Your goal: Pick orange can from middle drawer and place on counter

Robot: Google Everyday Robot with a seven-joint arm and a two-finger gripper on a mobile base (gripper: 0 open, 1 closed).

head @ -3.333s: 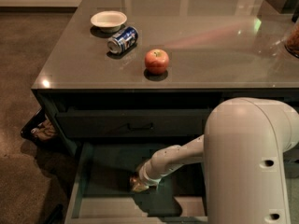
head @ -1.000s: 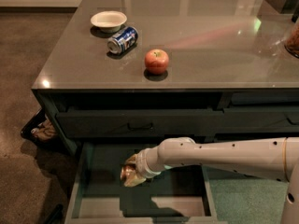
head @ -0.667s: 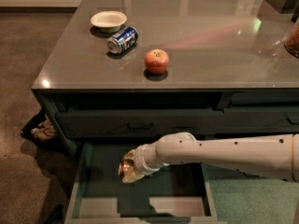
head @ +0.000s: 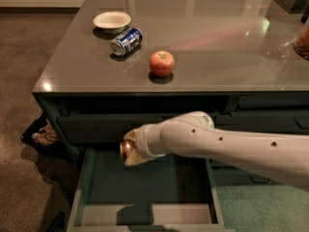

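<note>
The orange can (head: 127, 150) is held in my gripper (head: 130, 152), which is shut on it at the end of my white arm reaching in from the right. The can hangs above the open middle drawer (head: 145, 187), near its back left, in front of the upper drawer's front. The drawer's grey-green floor below it is bare. The glossy grey counter (head: 203, 42) lies above and behind.
On the counter stand a white bowl (head: 112, 21), a blue-and-white can (head: 127, 41) on its side and a red apple (head: 161, 63). A dark object sits at the right edge (head: 303, 40). A dark bag (head: 41, 134) lies on the floor at left.
My gripper, shut on the orange can, has lifted it from the drawer floor and moved it up and slightly left, clear above the drawer.
</note>
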